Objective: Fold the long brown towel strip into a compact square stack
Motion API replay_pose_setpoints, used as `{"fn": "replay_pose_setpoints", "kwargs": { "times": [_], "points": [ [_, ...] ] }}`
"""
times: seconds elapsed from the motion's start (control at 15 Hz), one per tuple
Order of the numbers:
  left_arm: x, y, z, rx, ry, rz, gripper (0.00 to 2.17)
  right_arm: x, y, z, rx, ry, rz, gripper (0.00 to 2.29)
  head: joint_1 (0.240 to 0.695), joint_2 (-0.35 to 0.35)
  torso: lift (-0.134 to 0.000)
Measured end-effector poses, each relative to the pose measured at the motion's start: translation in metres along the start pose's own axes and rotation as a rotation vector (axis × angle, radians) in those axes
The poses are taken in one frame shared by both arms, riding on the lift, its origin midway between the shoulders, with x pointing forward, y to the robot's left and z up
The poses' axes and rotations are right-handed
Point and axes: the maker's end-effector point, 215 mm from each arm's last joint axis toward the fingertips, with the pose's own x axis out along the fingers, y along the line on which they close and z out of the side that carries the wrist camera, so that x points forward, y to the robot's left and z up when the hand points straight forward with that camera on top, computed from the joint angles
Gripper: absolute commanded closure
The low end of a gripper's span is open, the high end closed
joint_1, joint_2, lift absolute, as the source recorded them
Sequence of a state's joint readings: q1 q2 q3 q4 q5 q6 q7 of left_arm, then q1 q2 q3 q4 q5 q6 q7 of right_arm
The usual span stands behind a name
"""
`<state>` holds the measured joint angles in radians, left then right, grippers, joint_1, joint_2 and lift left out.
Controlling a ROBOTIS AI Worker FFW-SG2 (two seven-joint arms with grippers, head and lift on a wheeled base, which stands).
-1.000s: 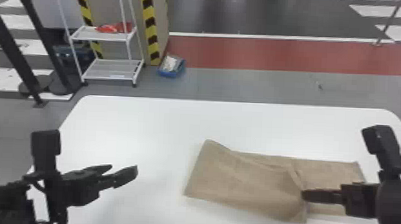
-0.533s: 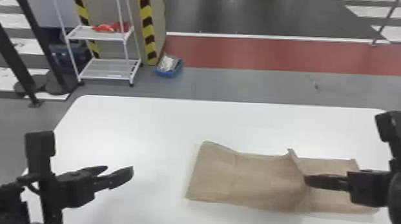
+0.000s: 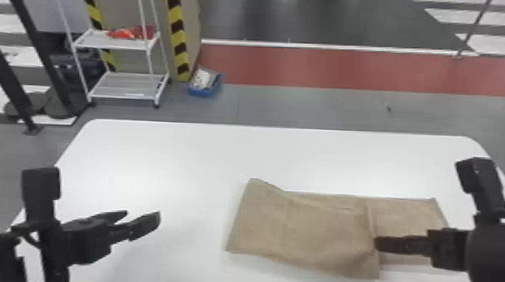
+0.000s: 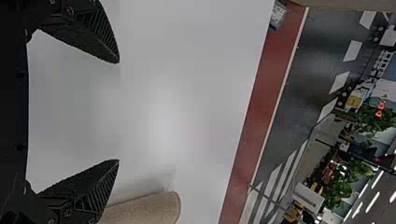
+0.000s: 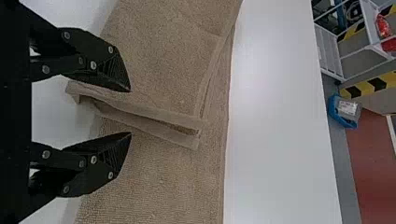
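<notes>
The brown towel strip (image 3: 317, 227) lies on the right half of the table, its left part doubled over a layer that reaches farther right. My right gripper (image 3: 377, 243) is at the folded flap's right end. In the right wrist view the right gripper (image 5: 130, 112) stands open, with the flap's doubled edge (image 5: 159, 123) between and just beyond its fingertips, not clamped. My left gripper (image 3: 144, 221) is left of the towel over bare table; in the left wrist view the left gripper (image 4: 119, 111) is wide open, a towel corner (image 4: 144, 209) beside one finger.
The white table (image 3: 182, 156) has bare surface behind and left of the towel. Beyond its far edge, on the floor, stand a white wire shelf (image 3: 124, 84) and a blue bin (image 3: 205, 83).
The flap's right end has shifted and lies lower toward the table's front than half a second ago, baring more of the layer behind it. Both arms look nearly still.
</notes>
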<state>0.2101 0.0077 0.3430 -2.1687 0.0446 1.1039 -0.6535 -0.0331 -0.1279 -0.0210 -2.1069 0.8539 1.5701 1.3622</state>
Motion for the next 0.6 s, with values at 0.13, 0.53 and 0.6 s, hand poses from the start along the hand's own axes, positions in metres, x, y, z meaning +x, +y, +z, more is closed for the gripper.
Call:
{"fn": "replay_pose_setpoints", "kwargs": {
  "times": [0.13,0.53,0.6],
  "points": [
    [0.000,0.000,-0.001,-0.001,0.001,0.000,0.14,-0.002,-0.002,0.007,0.000,-0.012,-0.004,0.10,0.695,0.014,-0.124],
    [0.002,-0.002,-0.003,0.000,0.007,-0.005,0.14,0.015,-0.001,0.020,0.042,0.002,0.031,0.22,0.695,0.016,-0.124],
    [0.002,-0.003,-0.003,0.000,0.008,-0.006,0.14,0.020,0.002,0.021,0.052,0.007,0.044,0.33,0.695,0.020,-0.124]
  ]
}}
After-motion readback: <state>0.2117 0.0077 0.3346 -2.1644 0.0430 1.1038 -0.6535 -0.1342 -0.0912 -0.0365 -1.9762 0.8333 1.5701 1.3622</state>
